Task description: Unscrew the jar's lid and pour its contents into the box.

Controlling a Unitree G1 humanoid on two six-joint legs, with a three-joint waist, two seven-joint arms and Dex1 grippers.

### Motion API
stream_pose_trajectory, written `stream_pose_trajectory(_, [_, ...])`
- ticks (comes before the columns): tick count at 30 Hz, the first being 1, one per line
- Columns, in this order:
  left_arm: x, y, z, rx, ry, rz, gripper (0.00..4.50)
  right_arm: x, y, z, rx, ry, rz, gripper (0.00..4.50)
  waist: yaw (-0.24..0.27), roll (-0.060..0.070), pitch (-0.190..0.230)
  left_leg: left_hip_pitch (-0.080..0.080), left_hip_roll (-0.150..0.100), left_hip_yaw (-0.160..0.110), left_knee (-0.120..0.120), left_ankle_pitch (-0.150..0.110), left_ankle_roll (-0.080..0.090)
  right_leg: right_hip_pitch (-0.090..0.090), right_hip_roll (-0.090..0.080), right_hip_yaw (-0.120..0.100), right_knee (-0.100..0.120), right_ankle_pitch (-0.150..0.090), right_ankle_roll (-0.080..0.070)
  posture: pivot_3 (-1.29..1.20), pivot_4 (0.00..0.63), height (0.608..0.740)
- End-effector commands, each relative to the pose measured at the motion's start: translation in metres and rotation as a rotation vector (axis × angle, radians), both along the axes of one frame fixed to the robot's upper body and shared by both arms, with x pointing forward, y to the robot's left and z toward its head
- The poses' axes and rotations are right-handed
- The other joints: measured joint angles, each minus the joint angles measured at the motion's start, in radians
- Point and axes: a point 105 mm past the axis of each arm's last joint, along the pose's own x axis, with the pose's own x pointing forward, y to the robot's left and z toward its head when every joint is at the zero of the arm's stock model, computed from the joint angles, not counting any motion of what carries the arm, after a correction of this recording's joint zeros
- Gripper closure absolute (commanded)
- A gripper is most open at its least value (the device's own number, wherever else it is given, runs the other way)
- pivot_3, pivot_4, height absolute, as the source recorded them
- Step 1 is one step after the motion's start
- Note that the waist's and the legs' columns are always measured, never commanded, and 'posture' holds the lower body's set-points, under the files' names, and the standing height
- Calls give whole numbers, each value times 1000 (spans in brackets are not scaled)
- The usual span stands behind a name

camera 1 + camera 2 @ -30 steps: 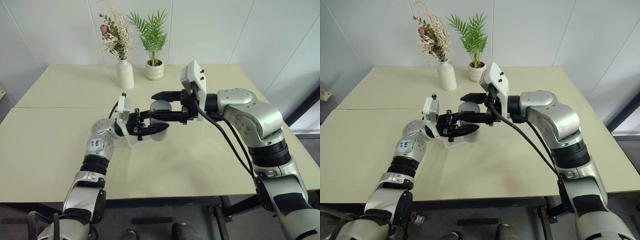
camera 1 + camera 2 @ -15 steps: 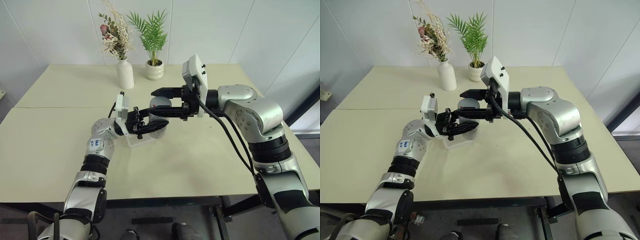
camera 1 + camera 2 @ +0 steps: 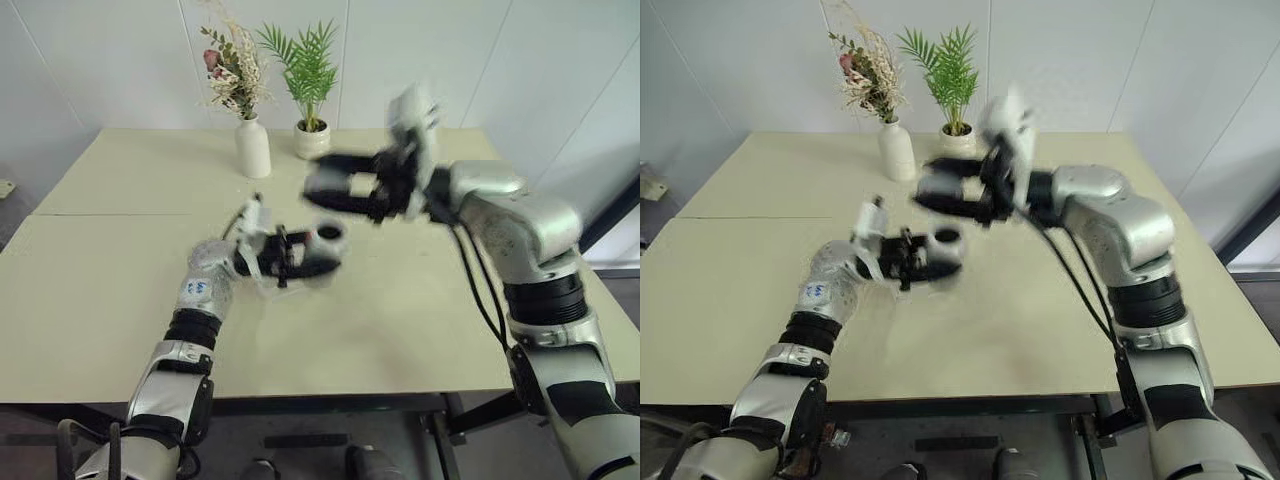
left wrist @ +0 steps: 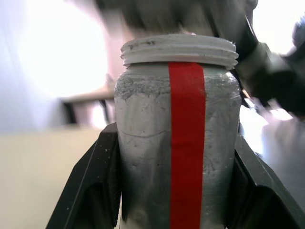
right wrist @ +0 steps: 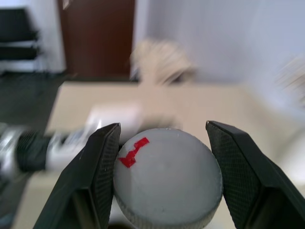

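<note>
The lid (image 5: pixel 167 179) has just come off: the right gripper (image 3: pixel 335 188), jaws pinching it, has lifted away, while the left gripper (image 3: pixel 310 262) clamps the open jar (image 4: pixel 177 138) above the tabletop (image 3: pixel 120 260), ready for pouring.

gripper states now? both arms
Left gripper: closed on the jar, which is open-topped.
Right gripper: closed on the lid, lifted clear of the jar.
</note>
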Motion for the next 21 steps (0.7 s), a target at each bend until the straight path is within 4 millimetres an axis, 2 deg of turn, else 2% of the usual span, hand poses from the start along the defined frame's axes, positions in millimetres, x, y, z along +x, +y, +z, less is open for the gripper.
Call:
stream_pose_trajectory(1, [-2,-4,1,28,-45,-37,2262,-15,-4,20,50,-97,20,1940,-1,0,0,0,0,-1,0,0,0,0,0,0,0,0,0,0,150,740])
stream_pose_trajectory(5, [0,-6,4,12,-57,-34,2262,-14,-7,21,52,-103,-1,1940,-3,0,0,0,0,-1,0,0,0,0,0,0,1,0,0,0,150,740])
stream_pose_trajectory(11, [7,-11,52,-190,-78,2,2262,-2,-30,24,51,-117,-118,1940,0,0,0,-1,0,-1,0,0,0,-1,0,0,0,0,0,0,150,740])
stream_pose_trajectory(16, [5,-6,68,-233,-89,8,2262,10,-54,20,46,-113,-247,1940,-1,0,0,-1,0,0,0,0,1,0,0,0,-1,0,0,0,150,740])
stream_pose_trajectory(18, [4,1,77,-248,-103,26,2262,21,-78,8,42,-79,-371,1940,0,0,0,-1,0,0,-1,0,1,-1,0,0,-1,0,0,0,150,740])
stream_pose_trajectory(21, [5,13,87,-250,-120,77,2262,26,-99,-16,1,-28,-489,1940,-1,0,0,-1,0,-1,-1,0,1,-1,0,0,-1,0,0,0,150,740])
